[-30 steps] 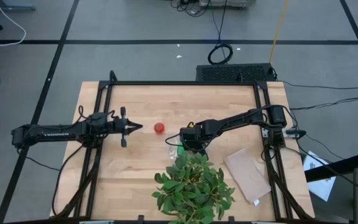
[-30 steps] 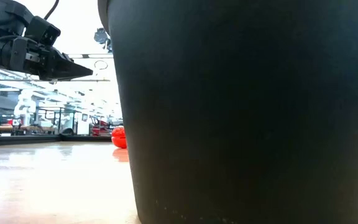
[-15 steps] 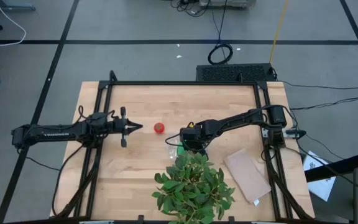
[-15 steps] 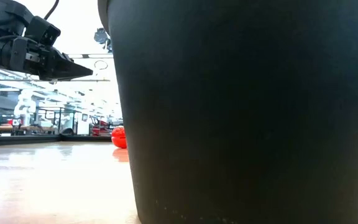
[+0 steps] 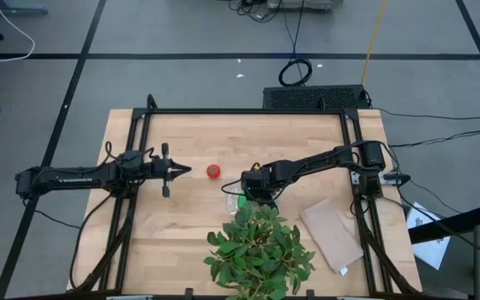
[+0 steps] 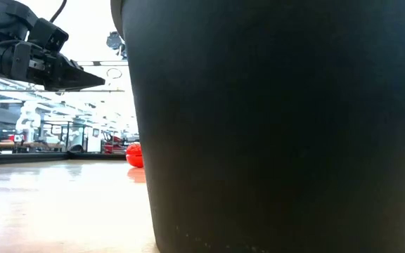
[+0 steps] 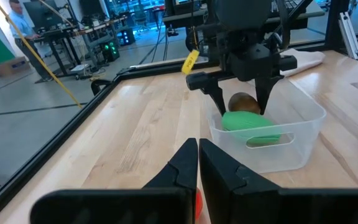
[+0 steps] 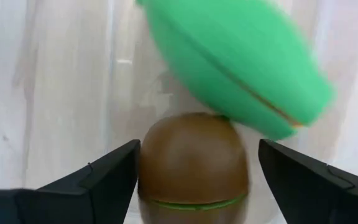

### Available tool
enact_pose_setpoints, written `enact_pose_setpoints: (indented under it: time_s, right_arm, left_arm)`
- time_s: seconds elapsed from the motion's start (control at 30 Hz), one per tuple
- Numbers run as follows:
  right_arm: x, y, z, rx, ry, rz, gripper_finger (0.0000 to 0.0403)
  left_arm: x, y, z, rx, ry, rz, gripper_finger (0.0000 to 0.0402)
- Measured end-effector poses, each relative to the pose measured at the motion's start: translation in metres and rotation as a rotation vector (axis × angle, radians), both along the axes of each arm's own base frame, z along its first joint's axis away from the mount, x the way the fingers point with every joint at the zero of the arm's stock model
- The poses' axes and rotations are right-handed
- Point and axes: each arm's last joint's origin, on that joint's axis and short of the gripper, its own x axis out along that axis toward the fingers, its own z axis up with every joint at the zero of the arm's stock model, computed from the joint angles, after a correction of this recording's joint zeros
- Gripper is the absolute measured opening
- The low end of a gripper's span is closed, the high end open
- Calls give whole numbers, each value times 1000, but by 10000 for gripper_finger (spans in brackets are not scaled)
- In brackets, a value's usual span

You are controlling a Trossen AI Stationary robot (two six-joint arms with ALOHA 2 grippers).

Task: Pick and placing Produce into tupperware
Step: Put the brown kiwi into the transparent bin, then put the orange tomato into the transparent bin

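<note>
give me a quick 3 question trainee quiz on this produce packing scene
1. True or false: the tomato already lies in the tupperware.
2. Which pieces are inside the tupperware? A) kiwi and green piece B) tomato and kiwi C) none
3. Fill in: the right gripper stands ____ above the kiwi, while the left gripper is shut beside the tomato.

Key: 1 false, it sits on the table. 2 A. 3 open.

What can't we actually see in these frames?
- Low view: a dark pot fills most of the frame, hiding the tupperware and right gripper.
- High view: tupperware and its contents mostly hidden under the right gripper and plant.
- Left wrist view: tomato nearly all behind the left gripper.
</note>
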Motion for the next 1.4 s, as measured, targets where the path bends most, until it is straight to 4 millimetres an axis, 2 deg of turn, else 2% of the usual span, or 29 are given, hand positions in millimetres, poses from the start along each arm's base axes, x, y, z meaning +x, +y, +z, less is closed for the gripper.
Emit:
enact_pose_setpoints:
  time_s: [0.5,0.73,0.97,1.4]
  right_arm:
    - [4,0,16,-21,21,-4,318]
    - [10,-1,31,-47,2,0,318]
    - [10,-1,32,-50,1,10,317]
    - [9,-1,34,-58,-2,11,261]
  left_arm:
    - [0,0,0,-5,0,1,21]
    - [0,0,0,-4,-1,1,21]
    - [0,0,0,-9,-1,1,21]
    - [0,0,0,-13,-1,2,21]
